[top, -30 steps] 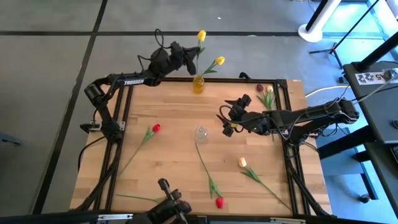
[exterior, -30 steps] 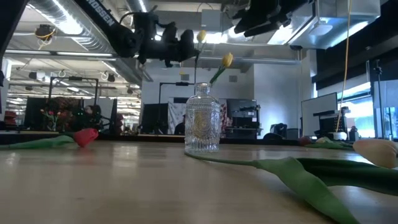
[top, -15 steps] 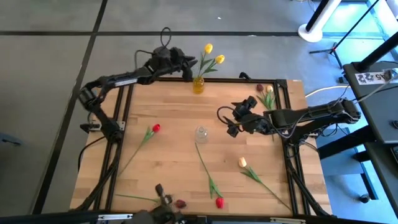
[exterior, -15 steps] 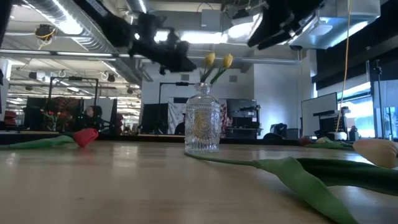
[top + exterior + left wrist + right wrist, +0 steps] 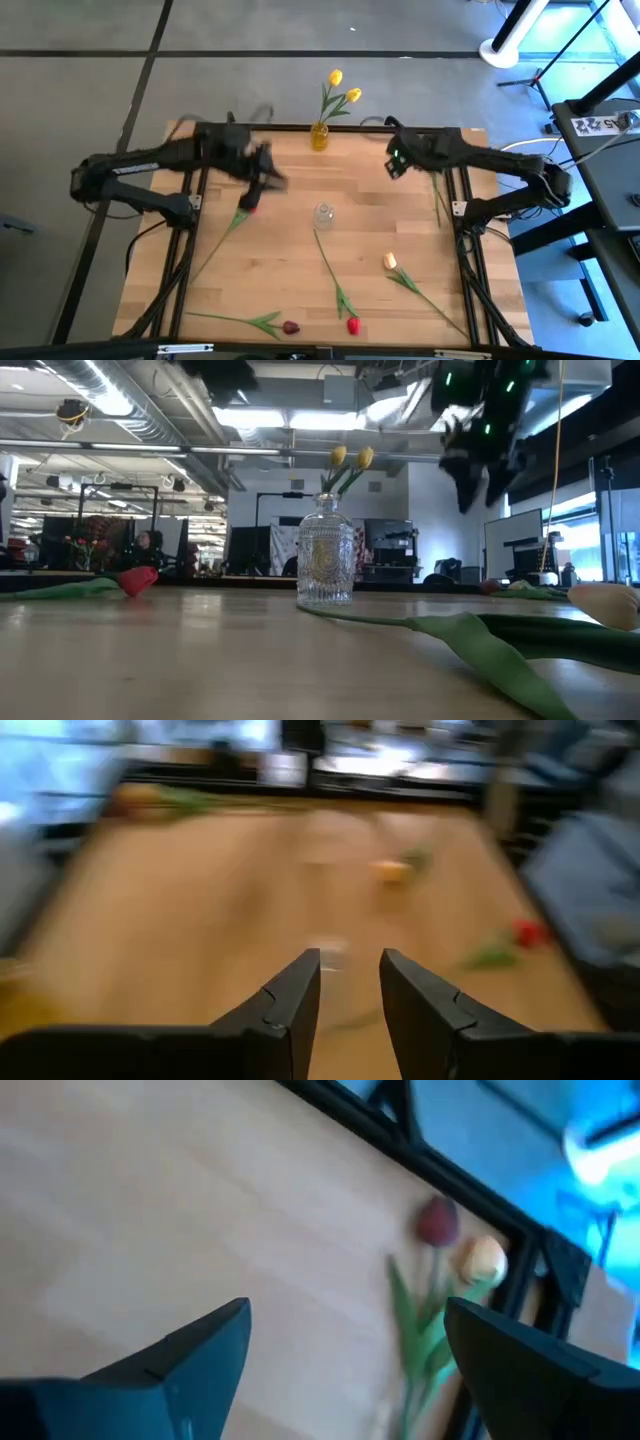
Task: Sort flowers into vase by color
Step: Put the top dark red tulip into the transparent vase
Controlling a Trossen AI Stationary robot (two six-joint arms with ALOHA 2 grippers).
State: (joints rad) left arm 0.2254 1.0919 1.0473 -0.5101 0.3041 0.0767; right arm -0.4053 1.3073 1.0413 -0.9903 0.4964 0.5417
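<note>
Two yellow flowers point(image 5: 343, 88) stand with their stems in a small amber vase point(image 5: 319, 136) at the table's far edge. A clear glass vase point(image 5: 323, 215) stands at mid-table. My left gripper point(image 5: 273, 181) hangs open just beyond a red flower point(image 5: 250, 205) that lies flat, with nothing between its fingers point(image 5: 292, 1000). My right gripper point(image 5: 393, 160) is wide open near the far right. Its wrist view shows a maroon flower point(image 5: 436, 1222) and a cream flower point(image 5: 484, 1262) lying side by side ahead of it.
More flowers lie flat on the near half: a cream one point(image 5: 390, 261), a red one point(image 5: 352, 325) whose stem runs up toward the clear vase, and a maroon one point(image 5: 290, 327). The black frame point(image 5: 455, 130) borders the table.
My left gripper has opened and let go of a yellow flower, which now stands in the amber vase beside the other. It has then swung from the vase toward the near-left, down over the red flower. My right gripper has moved from mid-table toward the far right corner.
</note>
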